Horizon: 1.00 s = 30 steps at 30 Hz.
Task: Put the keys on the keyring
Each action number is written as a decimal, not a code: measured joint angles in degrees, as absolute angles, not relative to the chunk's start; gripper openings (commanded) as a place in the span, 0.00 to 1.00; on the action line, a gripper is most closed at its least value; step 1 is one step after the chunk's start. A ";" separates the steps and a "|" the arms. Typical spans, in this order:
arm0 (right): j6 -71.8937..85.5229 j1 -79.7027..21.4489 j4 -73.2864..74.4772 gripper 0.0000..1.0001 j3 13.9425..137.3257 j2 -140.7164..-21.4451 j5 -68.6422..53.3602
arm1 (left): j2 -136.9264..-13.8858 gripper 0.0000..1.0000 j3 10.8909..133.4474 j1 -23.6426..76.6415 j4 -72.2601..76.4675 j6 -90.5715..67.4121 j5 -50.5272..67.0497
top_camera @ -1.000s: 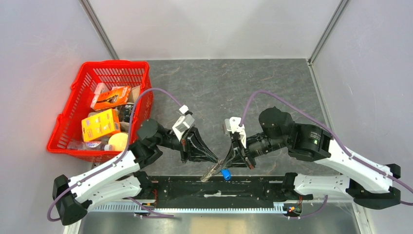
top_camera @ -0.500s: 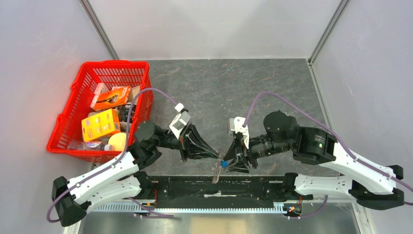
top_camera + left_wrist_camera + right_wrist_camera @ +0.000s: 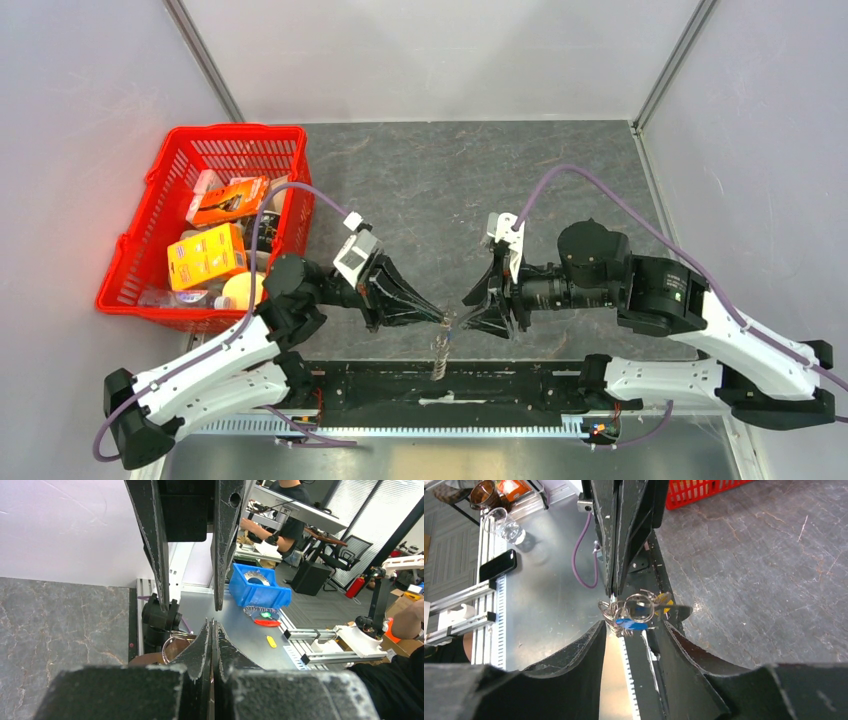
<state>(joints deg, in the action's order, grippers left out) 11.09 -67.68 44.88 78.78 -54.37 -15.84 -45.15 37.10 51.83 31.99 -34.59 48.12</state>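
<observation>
Facing each other over the near middle of the grey table (image 3: 450, 180), our two arms meet almost tip to tip, with the red basket (image 3: 232, 128) well apart at the far left. Our left arm (image 3: 215, 355) reaches in from the left and our right arm (image 3: 740, 335) from the right.

The left gripper (image 3: 441, 320) is pinched fully together. The right wrist view shows it gripping the keyring (image 3: 609, 612) by the wire loops at its very tip. The right gripper (image 3: 466, 311) is about half open and has hold of nothing, and its mouth faces left, straight at the bundle.

We judge that the coming move turns on this: the keyring lies just beyond the right fingertips, in line with the gap between them and seemingly clear of both. The free right claw is therefore the one placed to work on it.

The bundle's long axis runs down from the left pinch, with its link chain (image 3: 441, 356) trailing toward the near edge in the top view. The blue-headed key (image 3: 631, 625) hangs bunched against the loops, and the yellow key (image 3: 666, 598) shows just beside them. We cannot tell whether either is already threaded on.
</observation>
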 measured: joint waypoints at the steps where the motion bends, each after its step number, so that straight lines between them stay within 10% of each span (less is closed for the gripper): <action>1: 11.44 -67.68 44.71 0.50 79.18 -54.59 -15.33 | -45.15 0.02 37.04 51.83 31.94 -34.61 48.10; 30: 15.92 -67.68 40.77 0.32 80.38 -57.23 -19.46 | -43.64 0.02 36.77 51.83 30.09 -34.54 46.57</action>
<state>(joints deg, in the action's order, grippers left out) 15.92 -67.68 40.77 80.38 -57.23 -19.46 -43.64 36.77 51.83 30.09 -34.54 46.57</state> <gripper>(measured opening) 0.328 0.028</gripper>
